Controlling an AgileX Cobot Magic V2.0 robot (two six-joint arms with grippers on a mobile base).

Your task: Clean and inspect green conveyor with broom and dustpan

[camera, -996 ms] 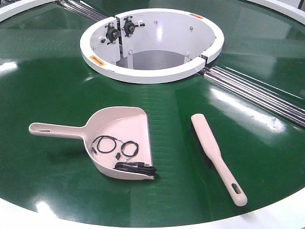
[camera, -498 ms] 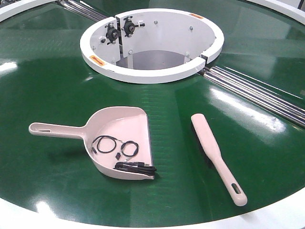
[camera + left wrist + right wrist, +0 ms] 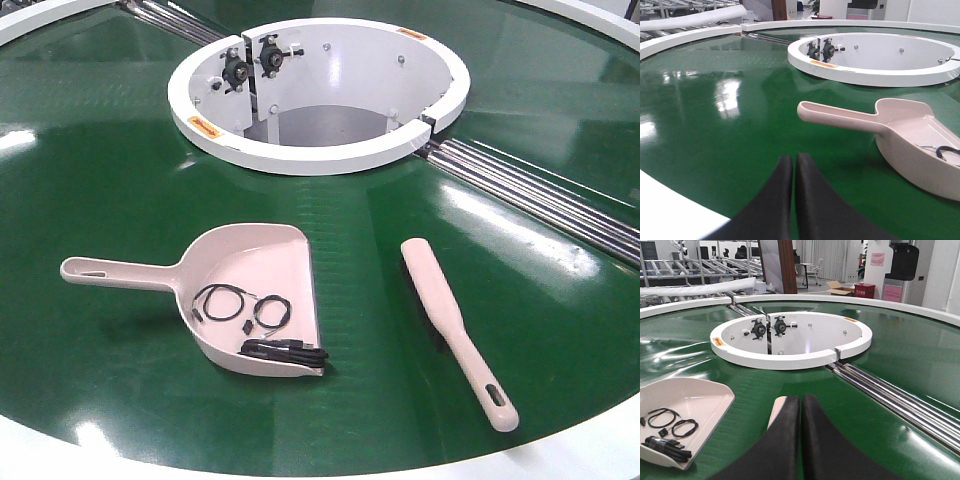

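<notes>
The green conveyor fills the front view, with its white hub opening at the top. The dustpan lies at left of centre, handle pointing left, with black cables inside. The broom lies to its right, handle toward the front edge. Neither gripper shows in the front view. My left gripper is shut and empty, low over the belt, short of the dustpan handle. My right gripper is shut and empty short of the broom, whose tip shows beside the left finger.
Metal rollers run from the hub to the right edge, and another set runs off at top left. The white outer rim borders the belt at the front. Shelving and boxes stand beyond the conveyor.
</notes>
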